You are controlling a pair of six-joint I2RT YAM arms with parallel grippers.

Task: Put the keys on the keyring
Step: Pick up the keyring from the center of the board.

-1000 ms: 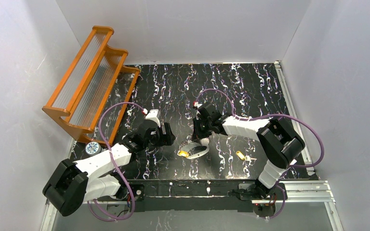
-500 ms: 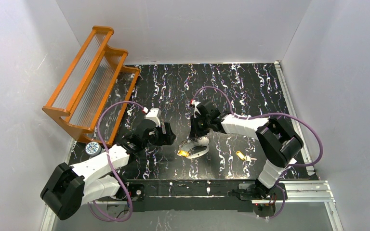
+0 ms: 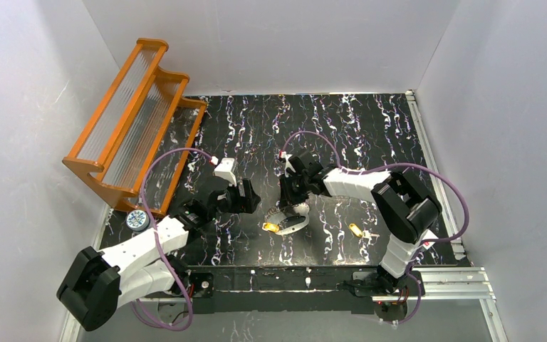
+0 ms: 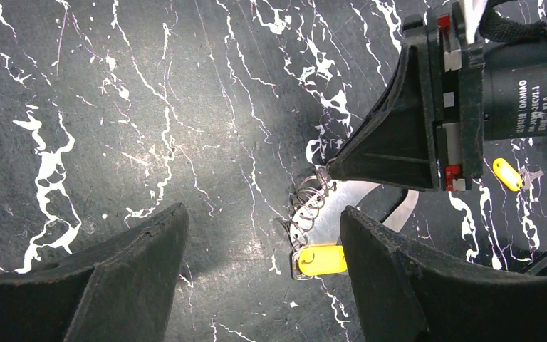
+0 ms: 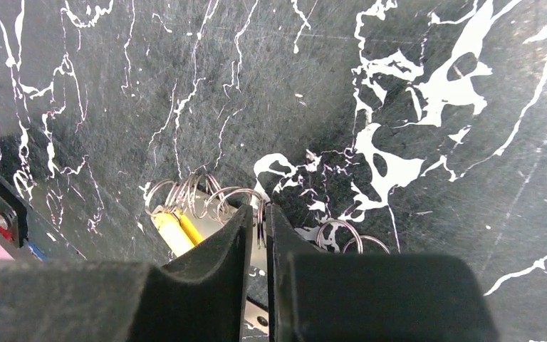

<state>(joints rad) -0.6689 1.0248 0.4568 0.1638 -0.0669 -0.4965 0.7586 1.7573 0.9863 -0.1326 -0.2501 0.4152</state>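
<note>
The left pincer is held spread wide. The right pincer is parted by a narrow slit at the keyring; one key is seen just beside it, the other key well apart.

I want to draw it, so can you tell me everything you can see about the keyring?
The keyring is a thin, pale grey band, shiny like metal, bent into an oval loop. It lies flat on the black marbled table, near the front middle. A bunch of thin silver wire rings sits at one end, and a yellow-headed key lies against them. The right gripper points down at those rings, its jaws nearly together. I cannot tell if they pinch one.
</note>
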